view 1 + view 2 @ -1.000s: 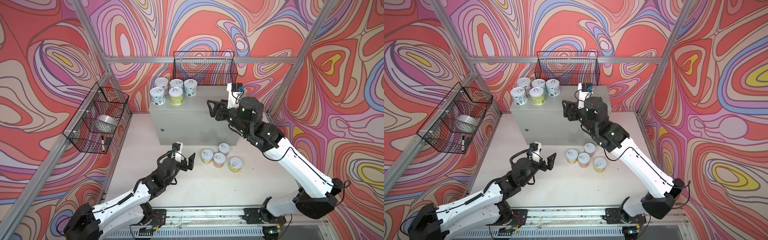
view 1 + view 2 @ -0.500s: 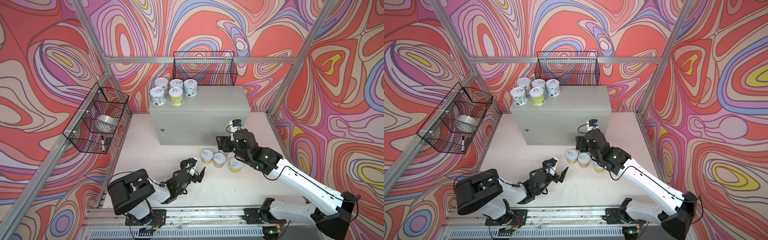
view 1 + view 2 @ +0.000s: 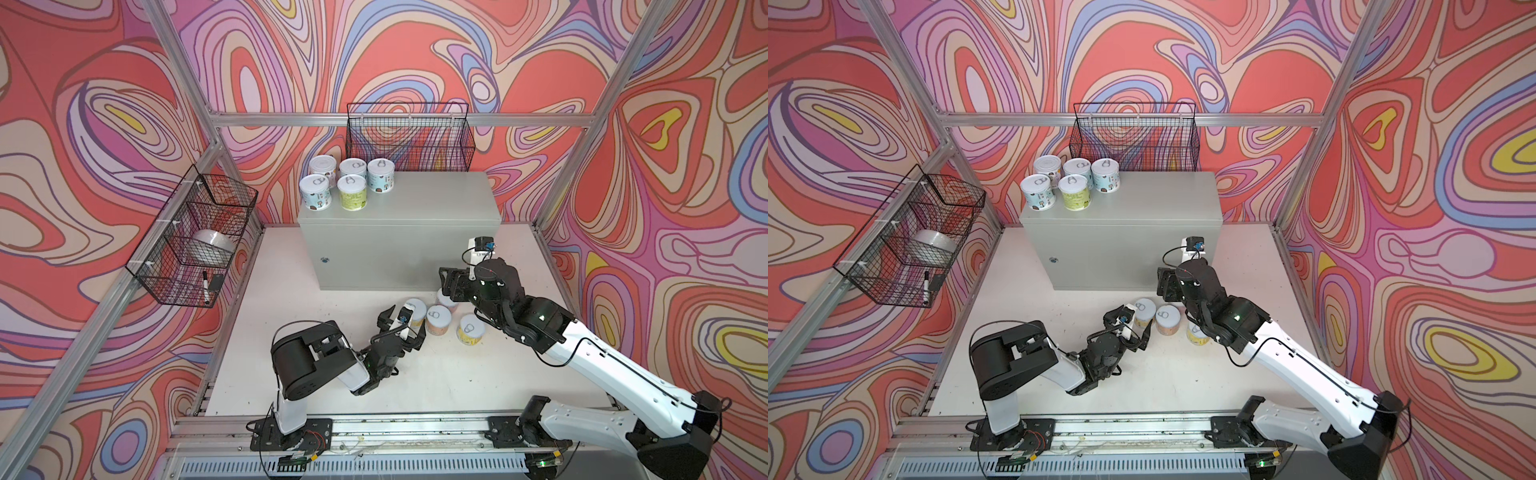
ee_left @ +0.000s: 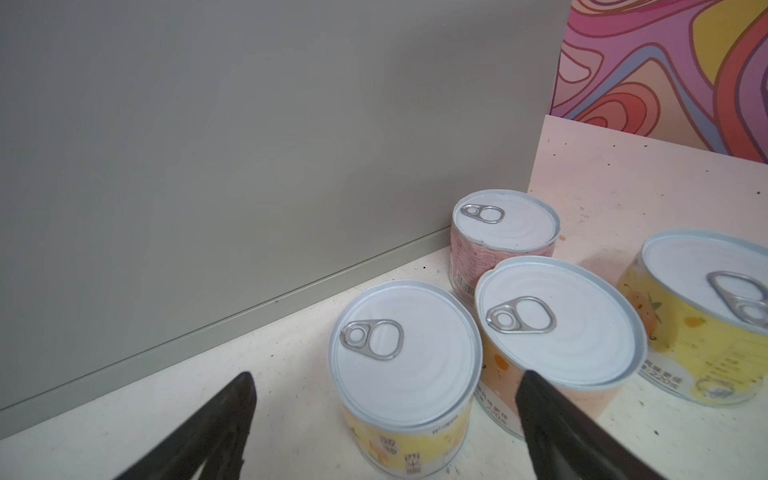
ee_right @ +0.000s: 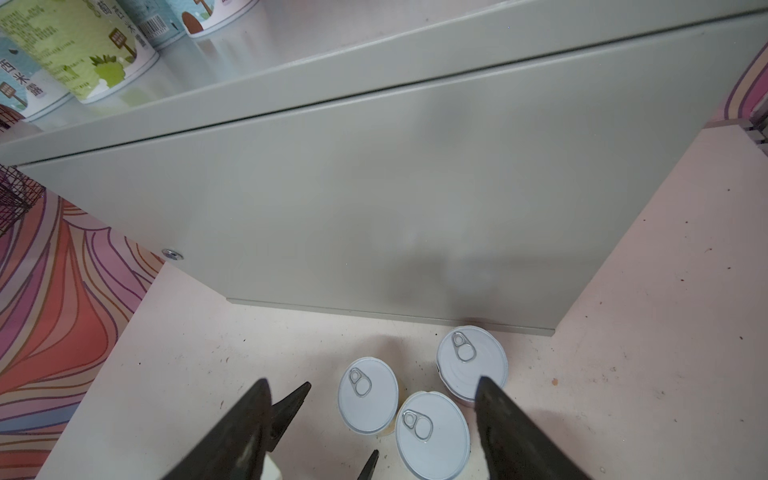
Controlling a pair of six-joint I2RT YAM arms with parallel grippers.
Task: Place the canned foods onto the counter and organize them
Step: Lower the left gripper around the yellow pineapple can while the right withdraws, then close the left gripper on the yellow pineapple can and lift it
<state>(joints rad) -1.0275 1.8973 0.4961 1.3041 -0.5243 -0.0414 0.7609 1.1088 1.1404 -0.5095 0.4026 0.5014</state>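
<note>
Five short pull-tab cans with pastel labels (image 3: 352, 192) are standing upright in a tight cluster on the back left corner of the light-grey rectangular metal cabinet (image 3: 428, 203), as seen in both top views. Four more are standing upright on the white worktop (image 3: 286, 299), just in front of the cabinet's right end.

The left wrist view is showing all four at once. The near yellow-labelled can (image 4: 405, 353) is standing with the peach-orange can (image 4: 561, 320) just beside it. The pink can (image 4: 505, 220) is sitting closest to the cabinet front, and the second yellow can (image 4: 706, 299) a little apart. The right wrist view is catching just three lids, yet it is taking in the small round lock (image 5: 172, 253) together with the green-labelled can (image 5: 83, 54) up on top. In a top view the right arm is covering part of the second yellow can (image 3: 1196, 334).

The left gripper (image 3: 402, 328) is lying low over the worktop, its jaws spread wide and gripping nothing. The near yellow-labelled can is sitting just ahead, partly between the black fingertips (image 4: 237, 399); whether either tip is touching it, I cannot tell. The right gripper (image 3: 452, 286) is hovering above the pink can, close to the cabinet front, its jaws parted widely and empty.
</note>
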